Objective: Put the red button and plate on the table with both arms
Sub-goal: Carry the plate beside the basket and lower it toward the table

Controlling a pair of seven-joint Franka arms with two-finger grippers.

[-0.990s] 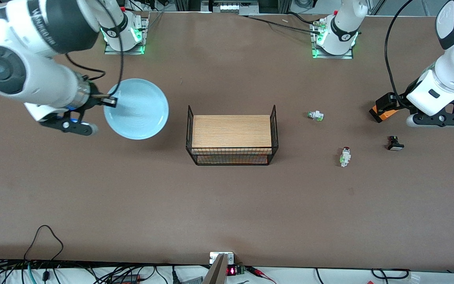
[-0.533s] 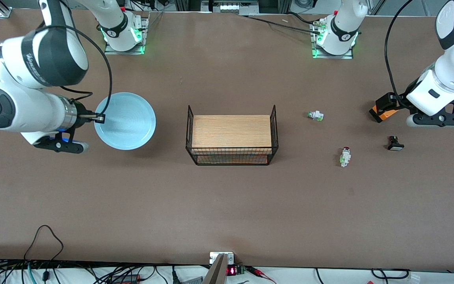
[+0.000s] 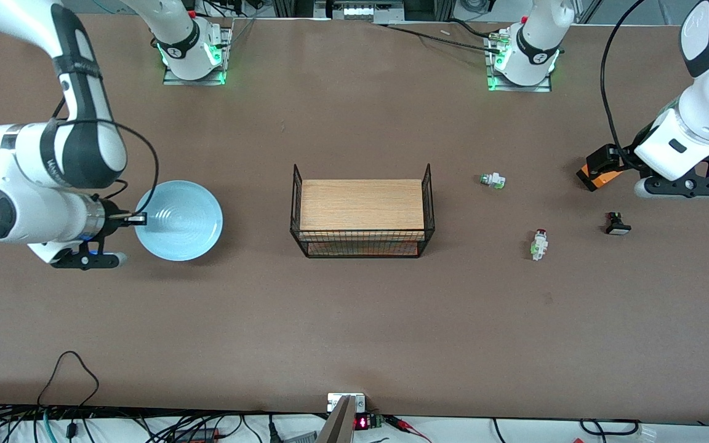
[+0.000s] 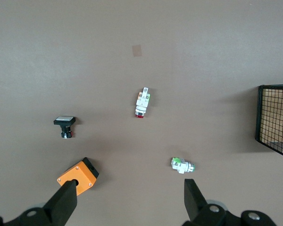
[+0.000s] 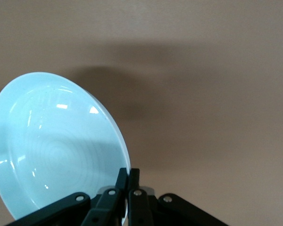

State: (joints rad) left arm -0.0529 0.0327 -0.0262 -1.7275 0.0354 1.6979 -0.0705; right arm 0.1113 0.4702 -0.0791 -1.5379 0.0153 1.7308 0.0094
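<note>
Plate (image 3: pixel 182 220), light blue and glossy, hangs over the table (image 3: pixel 354 320) toward the right arm's end, pinched by its rim in the right gripper (image 3: pixel 139 218); the right wrist view shows the two fingers (image 5: pixel 121 181) squeezed tight on the edge, with the plate's shadow on the brown surface beneath it. Midway along the table stands a black wire basket (image 3: pixel 362 210) with a wooden bottom. Toward the left arm's end lies a white-green switch (image 3: pixel 492 180), and nearer the front camera than it rests the red button (image 3: pixel 538 244), lying on its side on the table. A black switch with a white cap (image 3: pixel 617 224) sits just beside an orange box (image 3: pixel 597 172). The left gripper (image 4: pixel 127 200) waits above these small parts, its fingers spread wide and holding nothing, over the table between the orange box and the white-green switch
</note>
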